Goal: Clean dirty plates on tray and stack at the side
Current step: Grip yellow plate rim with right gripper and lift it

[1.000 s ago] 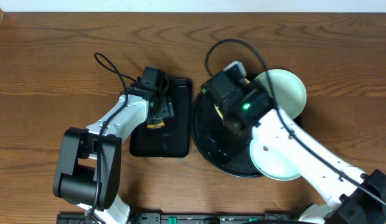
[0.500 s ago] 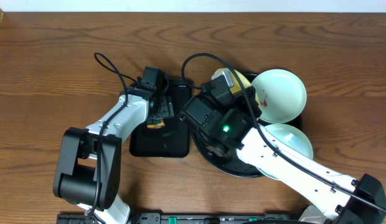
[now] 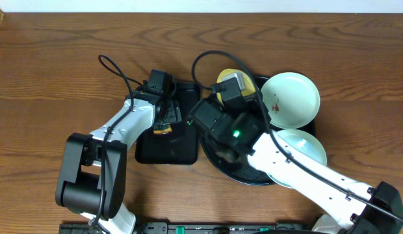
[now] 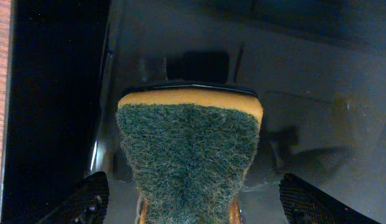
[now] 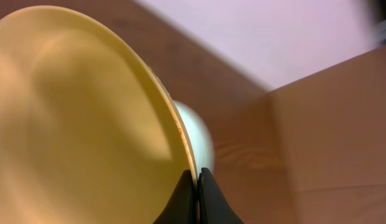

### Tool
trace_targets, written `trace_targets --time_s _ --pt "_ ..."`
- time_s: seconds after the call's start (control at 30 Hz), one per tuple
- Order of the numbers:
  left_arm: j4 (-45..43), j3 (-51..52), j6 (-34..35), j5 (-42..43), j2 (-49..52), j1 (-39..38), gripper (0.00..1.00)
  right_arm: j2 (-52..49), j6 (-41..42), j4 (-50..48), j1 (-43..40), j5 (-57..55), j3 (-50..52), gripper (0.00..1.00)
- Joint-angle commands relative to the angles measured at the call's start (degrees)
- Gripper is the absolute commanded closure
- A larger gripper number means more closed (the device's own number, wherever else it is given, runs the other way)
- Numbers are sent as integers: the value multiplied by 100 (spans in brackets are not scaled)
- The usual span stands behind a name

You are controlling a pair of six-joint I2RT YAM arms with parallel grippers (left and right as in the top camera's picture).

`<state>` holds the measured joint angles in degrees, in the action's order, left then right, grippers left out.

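Swinging left across the round black tray [image 3: 219, 164] since a second ago, the right arm has brought the yellow plate [image 5: 87, 124] into the overhead view at the tray's far edge, where the wrist hid it before; the left arm has not shifted. The right gripper [image 5: 197, 191] has its jaws pinched tight on that plate's rim, holding it tipped on edge above the tray. The left gripper [image 4: 196, 198] hovers over the rectangular tray [image 3: 168, 149] with its jaws spread wide to either side of the sponge [image 4: 190, 146], which lies green side up and ungripped. One mint plate [image 3: 292, 97] rests on the far right part of the round tray and carries a reddish smear; the second mint plate [image 3: 310, 146] lies at the near right rim, partly under the right arm. By my reading the task has barely begun: no plate stands on the bare tabletop [image 3: 58, 65], no wiping shows, and all three plates remain to be cleaned and stacked. No brand, label or writing can be read; only a green light [image 3: 236, 134] glows on the right arm.
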<state>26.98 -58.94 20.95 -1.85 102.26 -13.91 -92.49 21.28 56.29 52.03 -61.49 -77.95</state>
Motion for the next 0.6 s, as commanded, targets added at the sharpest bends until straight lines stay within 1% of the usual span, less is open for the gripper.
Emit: trace_targets --time_s 0.0,0.07,0.23,0.33,0.37,0.43,0.5,0.57 --pt "33 22 -26 -50 28 24 12 87 179 -125 -608 1784 -101 99" --pt "33 22 -26 -50 28 24 12 87 70 -199 -1012 2535 -101 99" --pt "33 22 -26 -50 28 24 11 87 -341 -365 -2170 4839 -101 99" --pt "35 22 -26 -50 28 24 11 87 -437 -476 -2745 5932 -101 99" --pt "33 22 -26 -50 28 24 11 87 -540 -496 -2861 6107 -101 99" --pt "33 22 -26 -50 28 24 11 87 -695 -431 -3032 6087 -101 99" --pt "33 22 -26 -50 28 24 11 85 -680 -372 -3156 6157 -96 99" --pt "33 22 -26 -50 28 24 11 74 -929 -350 -3198 6164 -96 99"
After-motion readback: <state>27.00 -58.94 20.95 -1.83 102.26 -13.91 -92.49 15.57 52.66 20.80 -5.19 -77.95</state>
